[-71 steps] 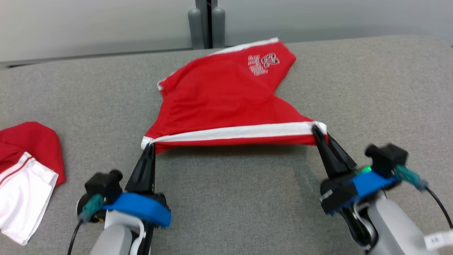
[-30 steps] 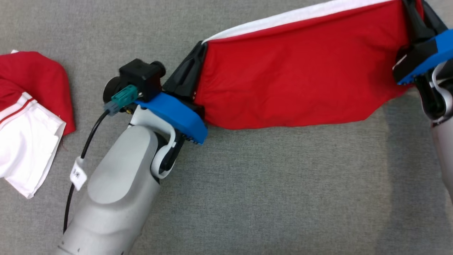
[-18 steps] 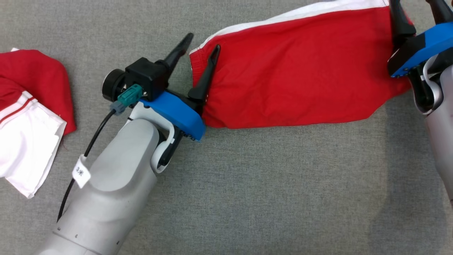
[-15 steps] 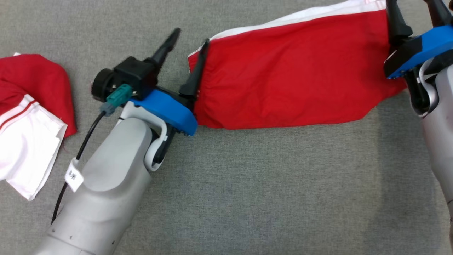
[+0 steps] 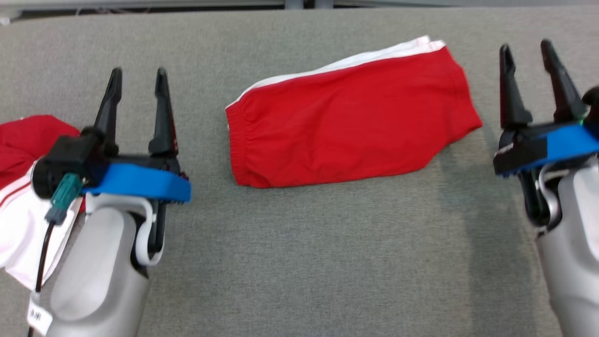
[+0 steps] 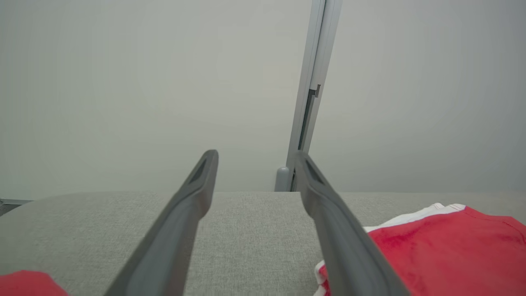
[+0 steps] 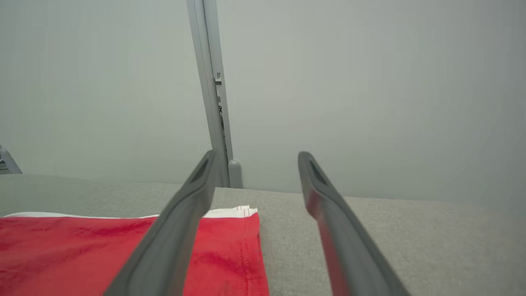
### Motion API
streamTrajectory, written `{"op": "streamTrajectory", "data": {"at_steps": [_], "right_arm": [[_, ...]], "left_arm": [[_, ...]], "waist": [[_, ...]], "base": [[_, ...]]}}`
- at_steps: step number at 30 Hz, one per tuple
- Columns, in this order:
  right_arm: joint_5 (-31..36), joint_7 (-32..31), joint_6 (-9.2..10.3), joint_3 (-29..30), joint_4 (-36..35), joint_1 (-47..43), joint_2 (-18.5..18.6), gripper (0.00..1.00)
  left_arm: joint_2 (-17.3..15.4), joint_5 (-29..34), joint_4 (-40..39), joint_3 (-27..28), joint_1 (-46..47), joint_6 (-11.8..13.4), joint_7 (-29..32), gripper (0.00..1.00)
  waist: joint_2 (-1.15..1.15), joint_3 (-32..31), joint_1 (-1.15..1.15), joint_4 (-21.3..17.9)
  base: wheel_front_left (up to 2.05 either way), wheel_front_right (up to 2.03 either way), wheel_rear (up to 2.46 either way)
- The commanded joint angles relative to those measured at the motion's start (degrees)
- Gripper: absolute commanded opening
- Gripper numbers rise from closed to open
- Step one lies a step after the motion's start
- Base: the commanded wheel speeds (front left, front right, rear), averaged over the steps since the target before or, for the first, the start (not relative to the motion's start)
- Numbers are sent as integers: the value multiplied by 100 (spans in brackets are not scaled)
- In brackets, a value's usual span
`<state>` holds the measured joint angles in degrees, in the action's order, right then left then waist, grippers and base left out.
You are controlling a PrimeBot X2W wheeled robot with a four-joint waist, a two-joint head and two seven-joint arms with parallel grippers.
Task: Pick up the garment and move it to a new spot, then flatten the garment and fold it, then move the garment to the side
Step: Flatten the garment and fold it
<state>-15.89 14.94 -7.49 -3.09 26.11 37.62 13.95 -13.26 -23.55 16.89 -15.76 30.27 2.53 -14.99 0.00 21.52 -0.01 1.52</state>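
Near, on the left, the left gripper [image 5: 138, 71] has its fingers spread wide. On the right, the right gripper [image 5: 525, 45] is spread wide too. Between them, a bit farther, the red garment [image 5: 351, 121] lies folded on the grey table [image 5: 299, 262], touching neither.

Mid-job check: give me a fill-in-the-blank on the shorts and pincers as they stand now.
The folded red fabric shorts lie on the grey cloth table, held by ____ pincer.
The left pincer and right pincer both have jaws ____.
The band along the shorts' far edge is ____.
The crumpled red-and-white garment lies by the ____ pincer.
Missing: neither; open; white; left.
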Motion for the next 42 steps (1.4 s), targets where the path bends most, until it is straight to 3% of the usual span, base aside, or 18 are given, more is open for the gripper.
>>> {"op": "streamTrajectory", "data": {"at_steps": [1, 13, 23, 34, 42], "right_arm": [[50, -11, 1, 30, -127, -227, -67, 100], [268, -720, 0, 381, -1765, -1922, -605, 100], [321, -1123, 0, 439, -2358, -2383, -763, 100], [281, -1317, 0, 399, -2275, -2108, -667, 100], [-5, -1573, 0, 63, -1118, -1018, -196, 100]], "left_arm": [[-50, 63, -32, 82, -165, 32, -24, 100], [-187, 271, -228, 418, -1164, 108, -26, 100], [-153, 184, -241, 371, -1444, 110, -20, 100], [-175, 153, -324, 326, -1241, 131, 15, 100], [-41, 213, -456, 165, -772, 75, 52, 100]], "waist": [[0, -175, 1, -145], [0, -574, 1, -409], [0, -666, 1, -414], [0, -516, 1, -384], [0, 62, 1, -37]], "base": [[0, 0, 0], [0, 0, 0], [0, 0, 0], [0, 0, 0], [0, 0, 0]]}}
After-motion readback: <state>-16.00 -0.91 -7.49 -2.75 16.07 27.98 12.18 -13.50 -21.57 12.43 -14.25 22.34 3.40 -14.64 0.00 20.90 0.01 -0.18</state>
